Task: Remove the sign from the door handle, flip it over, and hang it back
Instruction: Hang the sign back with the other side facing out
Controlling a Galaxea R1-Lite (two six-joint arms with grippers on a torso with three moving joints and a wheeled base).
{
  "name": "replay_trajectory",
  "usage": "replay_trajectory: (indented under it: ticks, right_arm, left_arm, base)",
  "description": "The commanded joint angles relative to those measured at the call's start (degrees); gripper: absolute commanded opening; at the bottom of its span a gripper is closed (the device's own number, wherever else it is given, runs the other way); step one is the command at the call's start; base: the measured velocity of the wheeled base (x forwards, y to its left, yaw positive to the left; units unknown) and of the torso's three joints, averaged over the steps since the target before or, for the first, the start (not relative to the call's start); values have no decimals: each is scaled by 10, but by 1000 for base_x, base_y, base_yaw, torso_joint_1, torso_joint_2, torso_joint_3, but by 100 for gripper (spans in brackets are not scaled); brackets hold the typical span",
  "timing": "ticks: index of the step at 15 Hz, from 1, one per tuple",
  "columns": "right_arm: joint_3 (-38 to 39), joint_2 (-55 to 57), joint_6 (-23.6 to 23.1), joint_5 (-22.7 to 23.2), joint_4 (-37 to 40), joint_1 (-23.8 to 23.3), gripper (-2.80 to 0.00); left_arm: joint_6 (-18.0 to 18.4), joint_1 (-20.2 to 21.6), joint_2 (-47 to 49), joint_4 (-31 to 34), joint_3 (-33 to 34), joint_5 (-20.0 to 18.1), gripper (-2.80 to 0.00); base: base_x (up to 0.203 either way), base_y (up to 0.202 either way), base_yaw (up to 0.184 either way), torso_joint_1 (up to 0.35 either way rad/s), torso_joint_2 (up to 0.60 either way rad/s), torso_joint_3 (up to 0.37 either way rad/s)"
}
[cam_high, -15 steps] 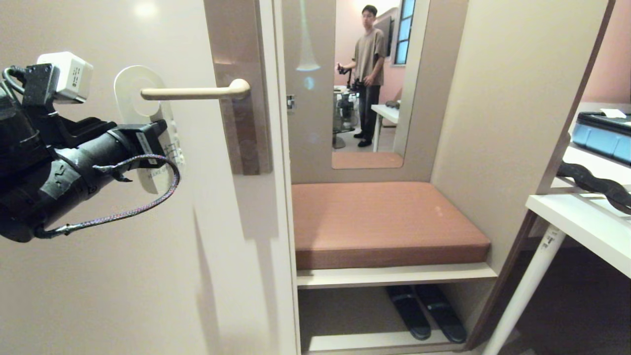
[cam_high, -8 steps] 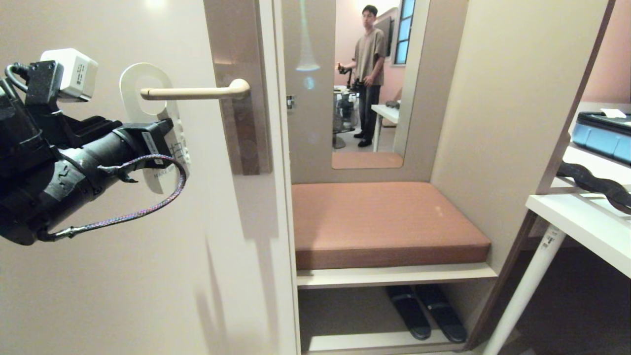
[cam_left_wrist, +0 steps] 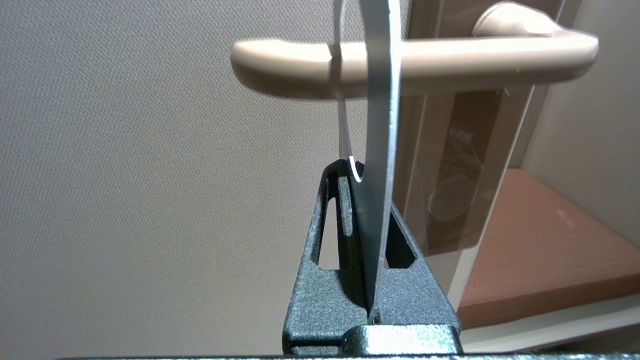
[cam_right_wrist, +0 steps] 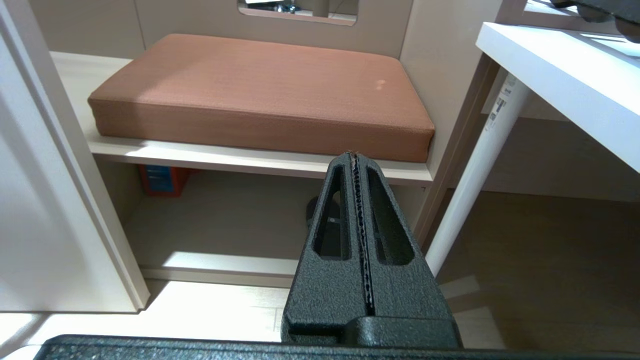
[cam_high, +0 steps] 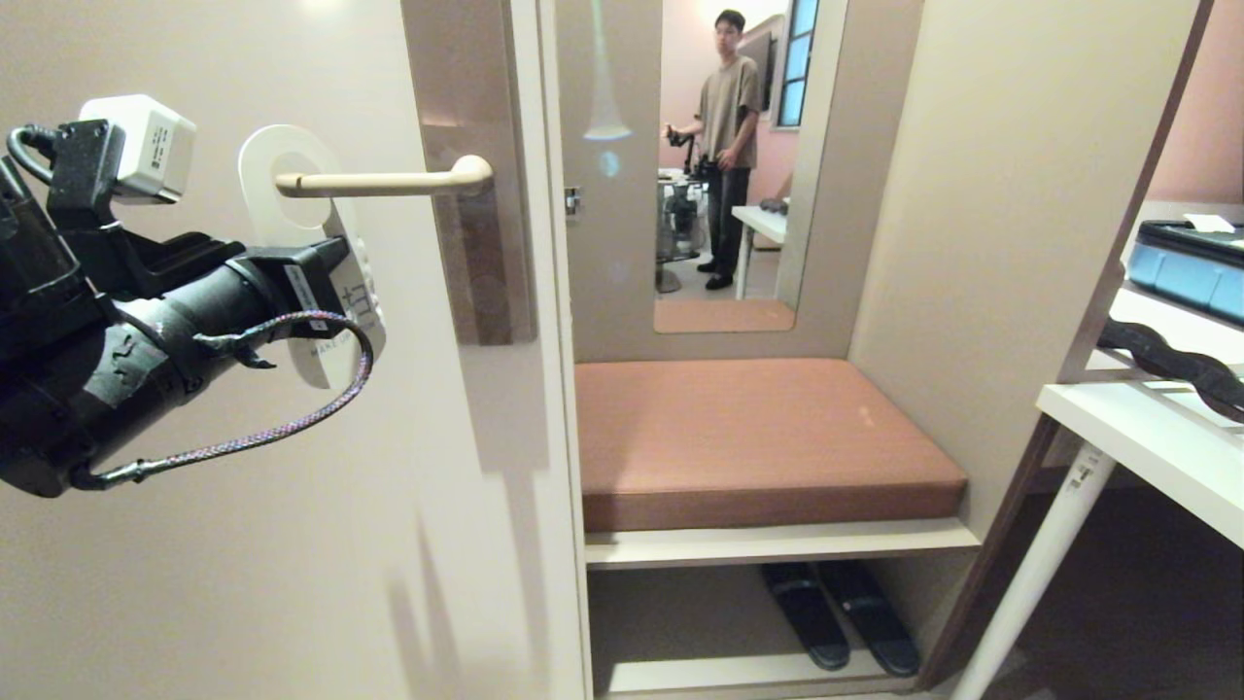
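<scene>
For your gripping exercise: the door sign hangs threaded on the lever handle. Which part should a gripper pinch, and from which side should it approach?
Pinch the sign's flat lower body below the hole, edge-on from the front, pointing toward the door. It is a thin sheet, so shut jaws clamp both faces, as the left gripper does, leaving the hole free to slide along the lever.

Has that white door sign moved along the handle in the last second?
Yes. The sign, clamped in the left gripper, has slid along the door handle toward the brown plate, so the handle's free end now pokes through its hole.
</scene>
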State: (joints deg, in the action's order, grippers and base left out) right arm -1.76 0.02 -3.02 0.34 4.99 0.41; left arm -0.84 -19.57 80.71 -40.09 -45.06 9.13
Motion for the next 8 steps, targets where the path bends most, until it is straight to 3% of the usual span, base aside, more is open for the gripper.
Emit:
replay_trajectory:
  ticks: [1, 8]
  right_arm:
    - [0, 0, -1, 0, 0, 0, -280]
    - [0, 0, -1, 0, 0, 0, -280]
  left_arm:
    - [0, -2, -3, -2, 6, 0, -280]
    - [0, -12, 3, -2, 8, -1, -280]
  base:
    - [0, 0, 0, 0, 0, 0]
    - [0, 0, 0, 0, 0, 0]
